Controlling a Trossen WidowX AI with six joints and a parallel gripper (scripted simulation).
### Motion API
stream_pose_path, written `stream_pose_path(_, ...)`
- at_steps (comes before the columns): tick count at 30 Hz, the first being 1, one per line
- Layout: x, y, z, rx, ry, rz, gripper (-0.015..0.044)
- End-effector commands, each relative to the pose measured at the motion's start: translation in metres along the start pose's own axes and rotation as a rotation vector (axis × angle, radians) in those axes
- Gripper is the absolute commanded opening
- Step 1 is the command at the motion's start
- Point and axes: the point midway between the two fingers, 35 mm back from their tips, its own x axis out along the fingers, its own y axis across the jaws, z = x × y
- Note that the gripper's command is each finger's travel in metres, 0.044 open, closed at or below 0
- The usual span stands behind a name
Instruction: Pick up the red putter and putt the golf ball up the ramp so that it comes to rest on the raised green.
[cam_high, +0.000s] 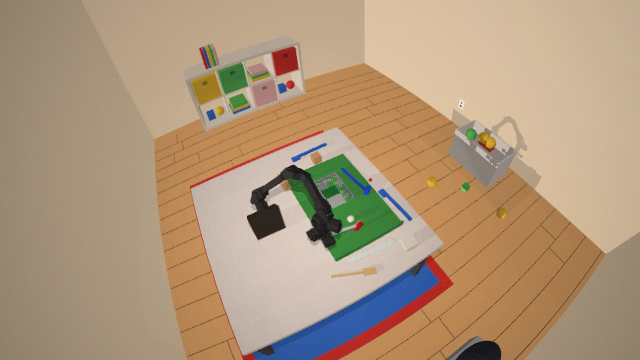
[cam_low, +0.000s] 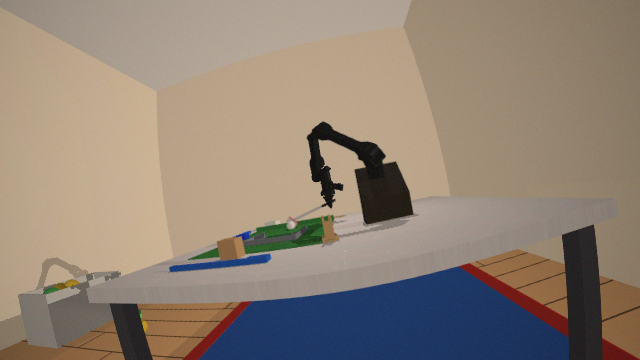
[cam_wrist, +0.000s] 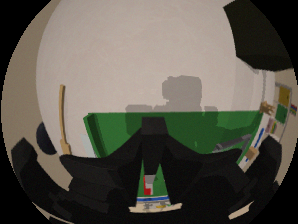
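Observation:
My gripper (cam_high: 334, 229) (cam_low: 328, 204) (cam_wrist: 149, 131) is shut on the grey shaft of the red putter (cam_high: 358, 226) (cam_low: 306, 212). It holds the putter slanting down over the front part of the green mat (cam_high: 372, 227) (cam_low: 312, 225) (cam_wrist: 109, 132). The putter's red head sits right beside the white golf ball (cam_high: 350, 218) (cam_low: 291, 225), on the side away from the ramp. The grey ramp with the raised green (cam_high: 334, 190) (cam_low: 272, 237) lies further back on the mat. In the wrist view the red head (cam_wrist: 148, 189) shows below the fingers and the ball is hidden.
A blue putter (cam_high: 356, 181) lies on the mat by the ramp. Blue bars (cam_high: 395, 204) (cam_high: 308, 151) (cam_low: 220, 263) edge the mat. There are wooden blocks (cam_high: 316, 158) (cam_low: 230, 247), a wooden putter (cam_high: 355, 273) (cam_wrist: 63, 119), a white block (cam_high: 408, 243) and the arm's dark base (cam_high: 266, 222) (cam_low: 384, 192).

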Motion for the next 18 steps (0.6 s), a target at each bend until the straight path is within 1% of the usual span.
stream_pose_path(1,-0.001,0.009,0.000,-0.003,0.006,0.002,0.0000)
stream_pose_path(7,0.000,0.006,0.001,0.003,0.003,-0.002,0.0000)
stream_pose_path(9,0.000,-0.002,-0.001,0.004,0.004,-0.001,0.0000)
stream_pose_path(14,-0.002,-0.061,-0.008,0.003,0.005,0.000,0.0000)
stream_pose_path(18,0.000,-0.112,-0.004,0.001,0.004,-0.006,0.0000)
